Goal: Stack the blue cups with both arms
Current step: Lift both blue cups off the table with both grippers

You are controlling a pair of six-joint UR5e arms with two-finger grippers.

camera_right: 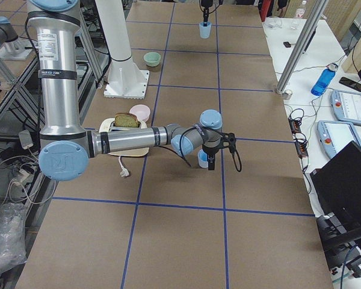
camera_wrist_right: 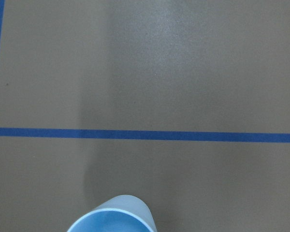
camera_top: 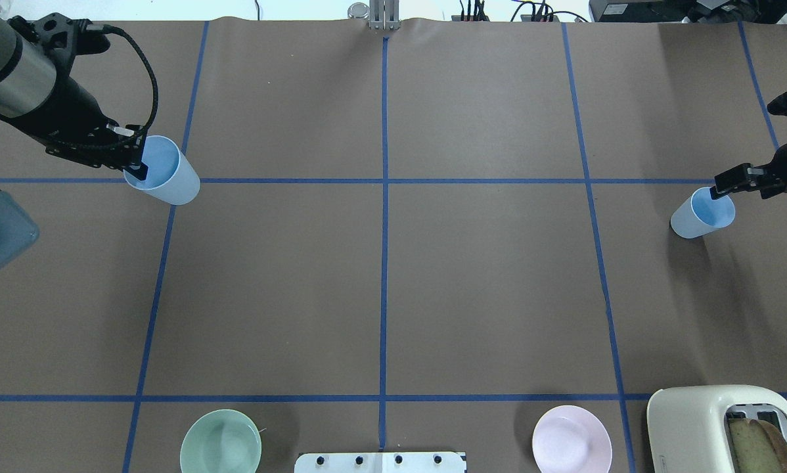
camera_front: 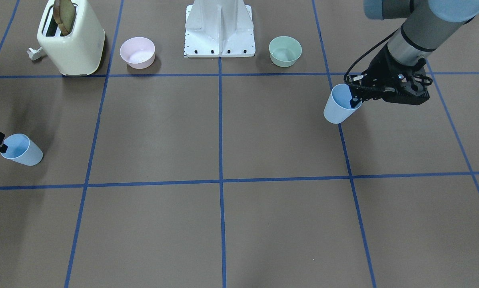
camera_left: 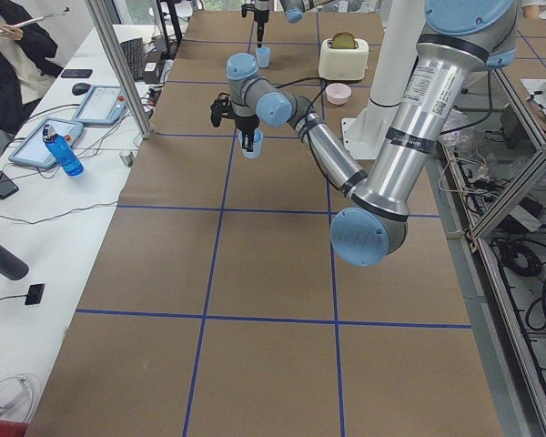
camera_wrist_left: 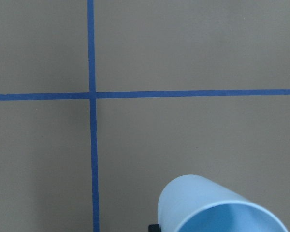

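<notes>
Pale-blue plastic either side: the left gripper [camera_top: 137, 169] pinches the left cup [camera_top: 170, 179] by its rim, and well apart the right gripper [camera_top: 719, 192] is open at the right cup's rim to do likewise, probably leaving walls free so 1 nests inside the other.

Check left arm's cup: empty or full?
Empty: overhead, the blue cup at the left gripper shows only bare blue interior.

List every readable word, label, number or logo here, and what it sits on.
"UR" logo, barely legible: blue joint cap of the right arm.
Label strips on the right arm and the left arm: too small to read.
Small print on the toaster: too small to read.
</notes>
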